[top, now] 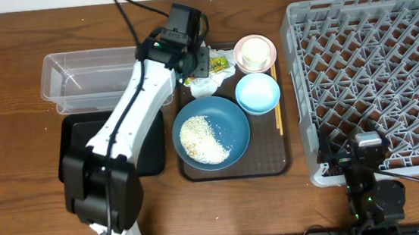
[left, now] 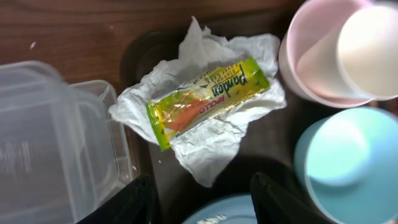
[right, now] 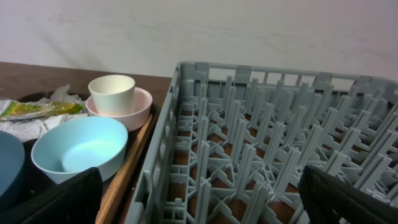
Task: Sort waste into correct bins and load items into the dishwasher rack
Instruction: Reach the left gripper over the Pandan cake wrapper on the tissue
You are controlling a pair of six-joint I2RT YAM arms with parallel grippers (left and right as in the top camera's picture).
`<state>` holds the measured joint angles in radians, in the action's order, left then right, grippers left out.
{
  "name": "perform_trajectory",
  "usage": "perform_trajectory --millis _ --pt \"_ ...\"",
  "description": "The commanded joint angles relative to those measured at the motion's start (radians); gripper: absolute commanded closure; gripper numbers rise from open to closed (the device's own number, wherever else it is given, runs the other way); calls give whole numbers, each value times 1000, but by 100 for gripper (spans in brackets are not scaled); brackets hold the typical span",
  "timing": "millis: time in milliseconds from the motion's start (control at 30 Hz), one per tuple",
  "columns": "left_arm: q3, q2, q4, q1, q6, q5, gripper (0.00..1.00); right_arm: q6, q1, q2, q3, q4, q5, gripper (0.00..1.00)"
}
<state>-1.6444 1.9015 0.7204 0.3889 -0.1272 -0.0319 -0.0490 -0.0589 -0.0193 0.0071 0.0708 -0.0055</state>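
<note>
The left gripper hangs with fingers apart and empty. Just ahead of it the wrapper lies on the napkin. The tub is to its left. The pink bowl holding the cup is to its right. The right gripper, also spread and empty, faces the rack.

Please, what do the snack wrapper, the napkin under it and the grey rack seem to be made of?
Snack wrapper: likely glossy plastic film; it glints and carries sharp print. Paper napkin: thin matte paper, with soft crumpled creases. Dishwasher rack: seemingly moulded grey plastic, matte, with uniform lattice pegs.
</note>
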Motion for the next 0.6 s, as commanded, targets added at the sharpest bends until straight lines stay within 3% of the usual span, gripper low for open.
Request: perform_trajectory --millis 0,300,567 --pt "-5 30 -12 0 124 -10 46 -11 14 2 -2 4 -6 1" --pt "-2 117 -24 11 156 -10 42 -11 14 1 -2 4 -6 1" --pt "-2 179 -87 38 311 -10 39 -11 14 1 -2 4 -6 1"
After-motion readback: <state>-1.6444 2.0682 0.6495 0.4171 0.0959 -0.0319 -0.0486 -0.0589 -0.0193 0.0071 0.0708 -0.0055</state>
